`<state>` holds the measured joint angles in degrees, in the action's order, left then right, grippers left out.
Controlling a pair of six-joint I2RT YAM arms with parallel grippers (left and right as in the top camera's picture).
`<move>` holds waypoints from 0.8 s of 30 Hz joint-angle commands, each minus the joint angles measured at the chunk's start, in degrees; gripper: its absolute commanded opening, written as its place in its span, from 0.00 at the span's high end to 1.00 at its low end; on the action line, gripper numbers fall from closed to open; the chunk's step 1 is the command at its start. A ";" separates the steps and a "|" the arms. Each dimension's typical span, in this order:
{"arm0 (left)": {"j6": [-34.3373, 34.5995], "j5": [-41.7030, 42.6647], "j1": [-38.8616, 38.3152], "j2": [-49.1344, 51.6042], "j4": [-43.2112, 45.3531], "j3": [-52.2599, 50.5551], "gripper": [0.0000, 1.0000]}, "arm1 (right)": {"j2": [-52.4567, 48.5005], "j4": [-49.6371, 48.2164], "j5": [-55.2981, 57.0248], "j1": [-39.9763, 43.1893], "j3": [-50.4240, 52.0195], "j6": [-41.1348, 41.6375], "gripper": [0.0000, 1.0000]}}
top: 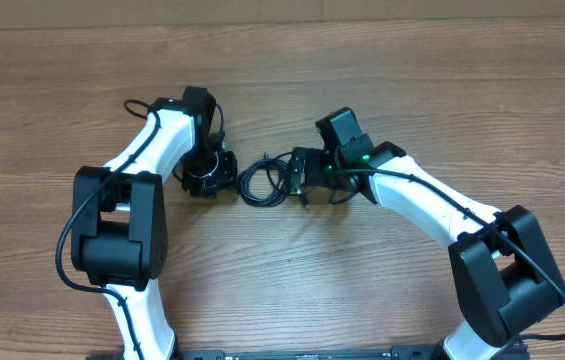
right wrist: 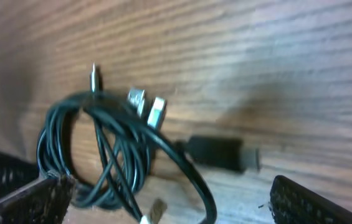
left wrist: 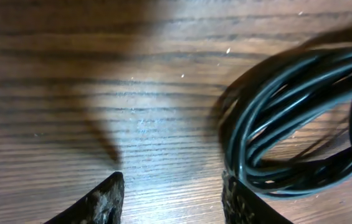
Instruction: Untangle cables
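Cables (left wrist: 288, 93): glossy black coil, grained wood table (left wrist: 101, 93) | left gripper (left wrist: 172, 186) parted, empty | right gripper (right wrist: 172, 190) wide apart, empty

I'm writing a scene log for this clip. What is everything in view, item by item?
table: one, brown wood grain, under everything.
cables: one tangled bundle, strand count unclear, black, mid-table between the two tools.
plug ends: at least four (two silver, one black, one thin pin), at the bundle's edge.
left tool: one, black, open, beside the bundle.
right tool: one, black, open, on the bundle's other side.
left arm: one, white and black, from the near edge.
right arm: one, white and black, from the near edge.
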<state>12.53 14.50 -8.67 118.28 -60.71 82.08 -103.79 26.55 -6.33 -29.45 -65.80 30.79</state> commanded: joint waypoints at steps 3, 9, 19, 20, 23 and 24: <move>0.81 -0.11 -1.75 0.48 0.39 -0.52 0.50 | 0.13 -3.76 2.43 -0.11 3.13 1.16 0.02; 0.81 0.72 -2.32 0.48 1.99 -0.52 0.56 | 0.13 -5.18 2.34 -0.11 6.29 1.46 0.03; 1.27 4.70 -2.73 0.48 5.81 -0.50 0.47 | 0.13 -6.78 2.19 -0.17 6.62 2.23 0.00; 1.38 4.72 -2.73 0.48 6.29 -0.50 0.45 | 0.15 -6.75 2.10 -0.17 6.62 2.23 0.00; 2.80 4.70 -2.71 0.48 7.04 -0.50 0.43 | 0.13 -6.73 1.51 -0.17 6.62 2.21 0.00; 3.02 5.05 -2.71 0.48 7.21 -0.50 0.43 | 0.13 -6.73 1.51 -0.17 6.62 2.21 0.00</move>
<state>13.74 17.19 -10.55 118.28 -54.00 82.00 -103.79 20.12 -4.54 -29.45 -59.44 32.82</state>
